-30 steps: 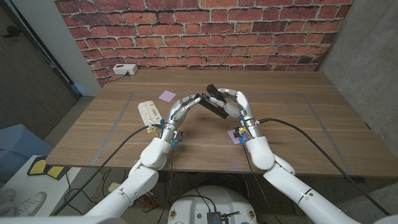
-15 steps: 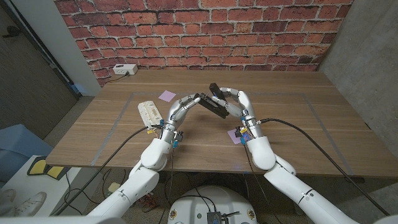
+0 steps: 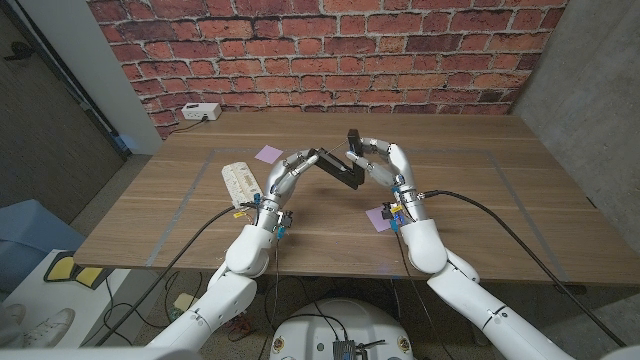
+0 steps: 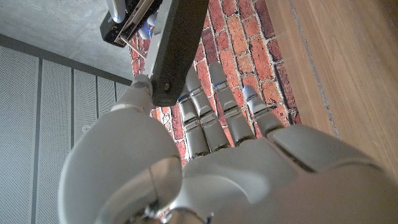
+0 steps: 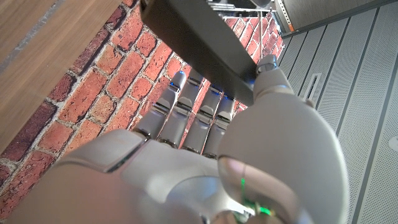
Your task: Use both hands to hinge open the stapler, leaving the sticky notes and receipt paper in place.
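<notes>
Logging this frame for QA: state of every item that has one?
stapler: lifted off the table, hinged partly open, one arm in each hand
left robot hand: grips the stapler's long arm
right robot hand: grips the stapler's raised arm
sticky notes: flat on the table, untouched
second sticky note: on the table, partly hidden by the right wrist
receipt paper: flat on the table, untouched

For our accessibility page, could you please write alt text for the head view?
Two white robot hands, left and right, hold a black metal stapler hinged open above a wooden table. A purple sticky note and a white receipt paper lie on the table.
</notes>
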